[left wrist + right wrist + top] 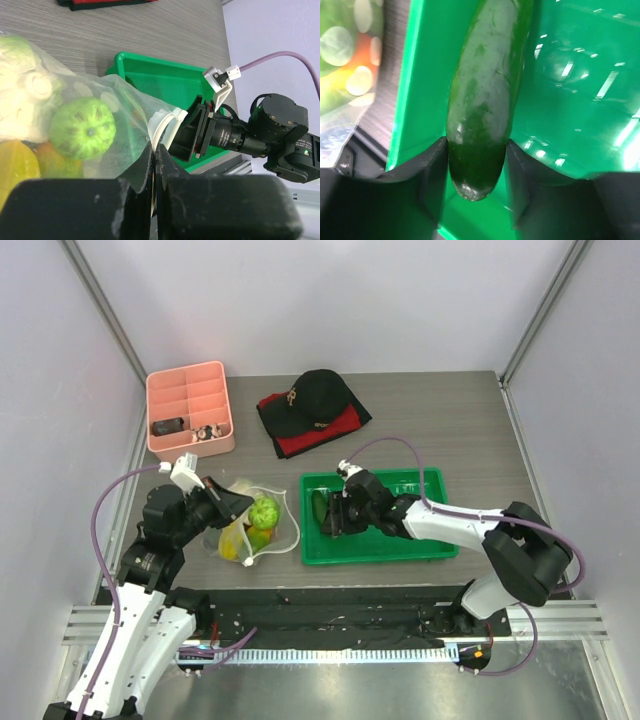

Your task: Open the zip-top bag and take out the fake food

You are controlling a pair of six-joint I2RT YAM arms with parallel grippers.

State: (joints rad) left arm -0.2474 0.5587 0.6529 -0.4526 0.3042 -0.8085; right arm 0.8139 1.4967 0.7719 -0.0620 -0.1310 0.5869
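Note:
The zip-top bag [262,530] lies left of the green tray [420,542], its mouth spread toward the tray. Inside are fake food pieces: a green round one [82,127], plus yellow, orange and whitish pieces. My left gripper [155,156] is shut on the bag's rim; from above it [236,506] sits at the bag's left edge. My right gripper [476,161] is low over the tray's left end, its jaws on both sides of a dark green cucumber [485,95]. The cucumber [319,507] lies along the tray's left wall.
A pink divided organizer [190,408] stands at the back left. A black cap on a red and black cloth [315,405] lies behind the tray. The right arm's wrist camera [235,136] sits close to the bag's mouth.

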